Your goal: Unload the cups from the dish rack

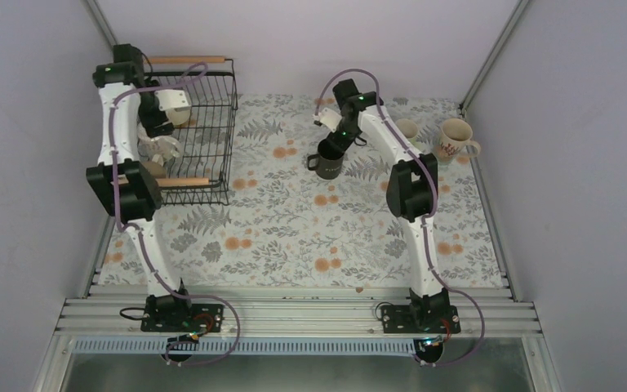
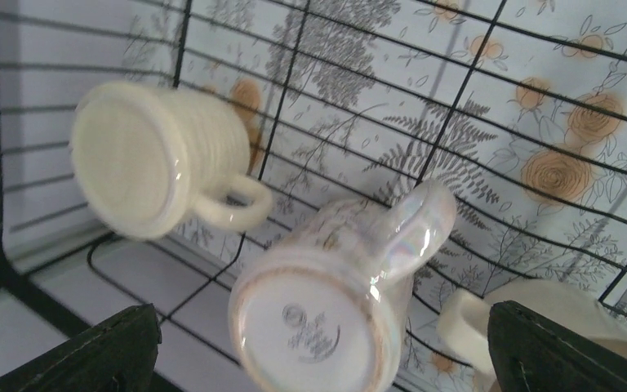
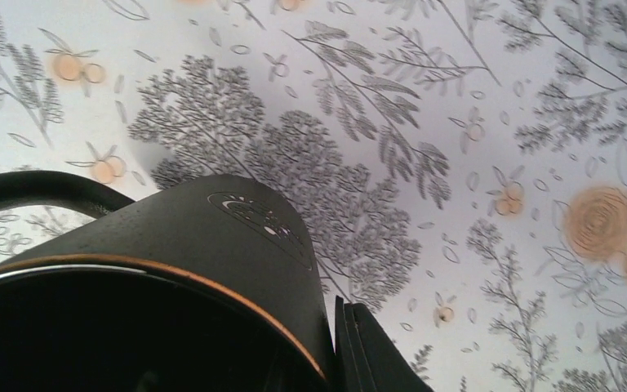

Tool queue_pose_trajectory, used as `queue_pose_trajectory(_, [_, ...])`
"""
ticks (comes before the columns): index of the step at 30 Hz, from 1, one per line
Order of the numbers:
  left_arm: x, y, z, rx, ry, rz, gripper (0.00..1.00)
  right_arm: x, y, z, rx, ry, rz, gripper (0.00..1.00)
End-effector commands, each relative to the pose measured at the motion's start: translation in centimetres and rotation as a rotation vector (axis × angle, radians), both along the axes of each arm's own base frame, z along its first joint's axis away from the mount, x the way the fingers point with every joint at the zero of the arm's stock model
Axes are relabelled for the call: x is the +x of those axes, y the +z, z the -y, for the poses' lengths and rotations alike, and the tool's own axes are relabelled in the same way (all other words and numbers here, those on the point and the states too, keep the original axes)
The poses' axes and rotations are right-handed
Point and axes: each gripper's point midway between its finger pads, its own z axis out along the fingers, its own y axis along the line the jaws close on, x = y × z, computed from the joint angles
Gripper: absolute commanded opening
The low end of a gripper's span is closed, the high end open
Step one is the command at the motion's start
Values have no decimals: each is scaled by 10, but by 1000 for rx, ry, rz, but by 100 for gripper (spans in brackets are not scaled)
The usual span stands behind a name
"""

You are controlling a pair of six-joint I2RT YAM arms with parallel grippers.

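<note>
The black wire dish rack (image 1: 212, 139) with wooden handles stands at the back left. My left gripper (image 1: 160, 124) is above it, open (image 2: 326, 359). Its fingers (image 2: 90, 359) are still well above an upside-down pearly mug (image 2: 326, 318). A cream ribbed mug (image 2: 147, 155) lies to the left, and another cream mug (image 2: 539, 306) is at the lower right. My right gripper (image 1: 336, 145) is shut on the wall of the black mug (image 1: 326, 163) (image 3: 212, 245). One finger (image 3: 371, 351) is outside the rim and the other is hidden inside. Whether the mug rests on the mat I cannot tell.
A pale green mug (image 1: 408, 131) and a cream mug with red print (image 1: 455, 139) stand upright at the back right of the floral mat (image 1: 294, 237). Grey walls enclose the table on three sides. The rack's wires (image 2: 457, 122) are below my left gripper.
</note>
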Motion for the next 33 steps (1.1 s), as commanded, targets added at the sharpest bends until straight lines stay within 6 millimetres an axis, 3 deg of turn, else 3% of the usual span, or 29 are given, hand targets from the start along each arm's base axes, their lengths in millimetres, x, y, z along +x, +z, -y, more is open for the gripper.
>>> queue_pose_trajectory(1, [2, -20, 11, 76, -81, -63, 100, 25, 11, 11, 3, -52, 78, 3])
queue_pose_trajectory(9, [3, -46, 3, 199, -101, -151, 100, 53, 28, 32, -7, -103, 168, 3])
queue_pose_trajectory(15, [0, -69, -9, 264, -105, -223, 100, 62, 31, 42, -23, -116, 197, 3])
queue_pose_trajectory(25, [20, -59, 3, 276, -271, -119, 100, 67, 34, 55, -12, -127, 203, 3])
queue_pose_trajectory(33, [17, -82, -5, 363, -375, -170, 96, 71, 36, 57, -9, -114, 219, 3])
